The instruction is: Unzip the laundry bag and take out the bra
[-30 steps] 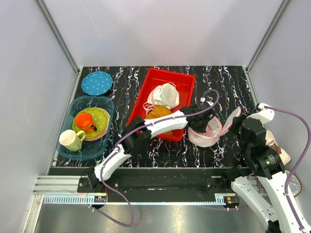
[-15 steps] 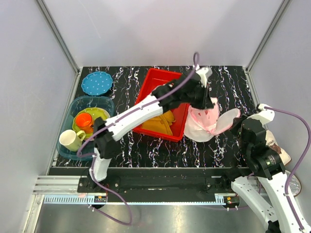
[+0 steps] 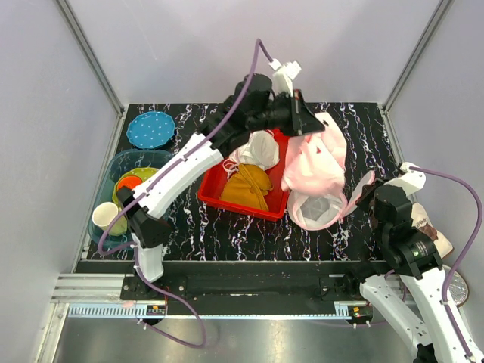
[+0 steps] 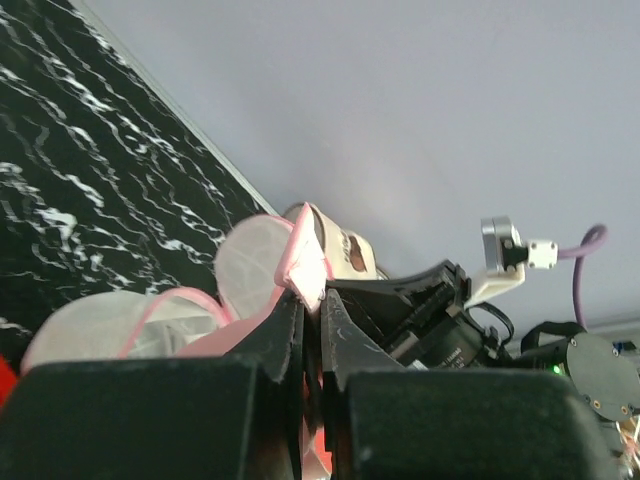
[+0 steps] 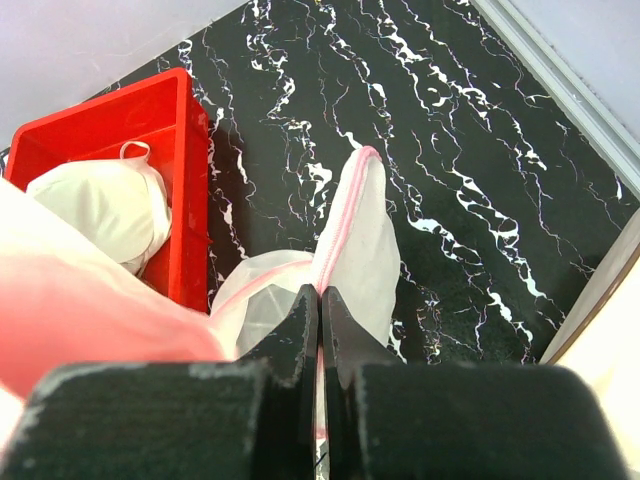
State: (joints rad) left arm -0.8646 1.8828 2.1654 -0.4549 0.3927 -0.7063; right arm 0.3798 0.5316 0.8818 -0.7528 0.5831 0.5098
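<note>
Enclosed left, far and right by plain pale grey wall panels (image 3: 257, 45). Joined at the far corners by slanting aluminium frame posts (image 3: 91, 57). Floored inside with a black table top (image 3: 355, 128) veined in white, marble-style. Edged at the near side with a slotted aluminium rail (image 3: 83, 287) and a black mounting bar (image 3: 249, 283). Fronted nearest by a brushed grey metal surface (image 3: 265, 340). Lit evenly and softly, with a faint sheen on the metal.
</note>
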